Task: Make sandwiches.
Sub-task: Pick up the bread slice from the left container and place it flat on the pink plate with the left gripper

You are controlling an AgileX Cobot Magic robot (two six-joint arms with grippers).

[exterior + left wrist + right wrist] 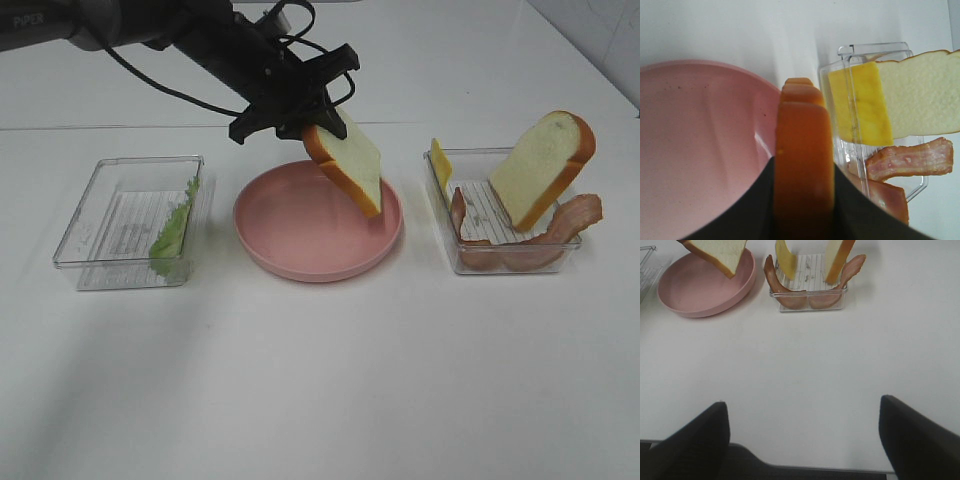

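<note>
My left gripper (312, 122) is shut on the top edge of a white bread slice (352, 165) with an orange-brown crust. The slice hangs tilted over the round pink plate (290, 240). In the left wrist view the crust (802, 150) sits clamped between the dark fingers (750, 212). A second bread slice (545, 165) leans in the right clear tray (470, 152), with a yellow cheese slice (440, 165) and bacon strips (575, 215). Green lettuce (175, 230) lies in the left tray (150, 160). My right gripper (805, 440) is open and empty, high over bare table well in front of the trays.
The white table (320, 380) stretches in front of the plate and both trays. In the right wrist view the bacon tray (810, 302) and the plate (695, 295) stand far ahead of the gripper. The left arm (150, 30) reaches in from the upper left.
</note>
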